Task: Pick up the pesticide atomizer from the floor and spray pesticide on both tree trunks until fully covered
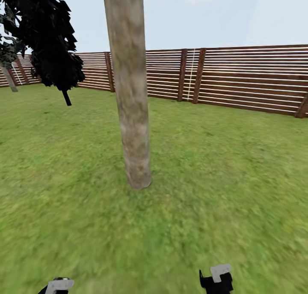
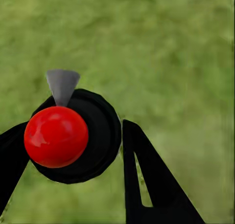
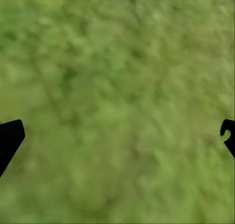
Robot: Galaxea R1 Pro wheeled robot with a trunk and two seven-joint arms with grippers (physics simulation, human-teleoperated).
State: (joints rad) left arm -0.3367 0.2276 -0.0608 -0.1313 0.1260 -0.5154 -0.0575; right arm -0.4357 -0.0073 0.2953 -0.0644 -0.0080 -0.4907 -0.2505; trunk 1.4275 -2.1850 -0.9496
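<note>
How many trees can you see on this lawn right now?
3. One pale tree trunk stands close, straight ahead on the lawn. A dark-leaved tree stands farther back to the left. A third is at the far left edge, mostly cut off. Others may be out of view.

A single tree trunk [image 1: 130, 93] stands upright in the lawn [image 1: 222, 178] straight ahead, the only obstacle nearby; open grass lies on both sides of it and between it and the robot. A second tree [image 1: 49, 37] stands well apart toward the far left corner. The slatted fence [image 1: 248, 78] closes the lawn's far edge.

Between the left pincer [image 2: 73, 150] fingers sits the atomizer [image 2: 73, 136]; the right pincer [image 3: 117, 136] gap is free over grass.
</note>
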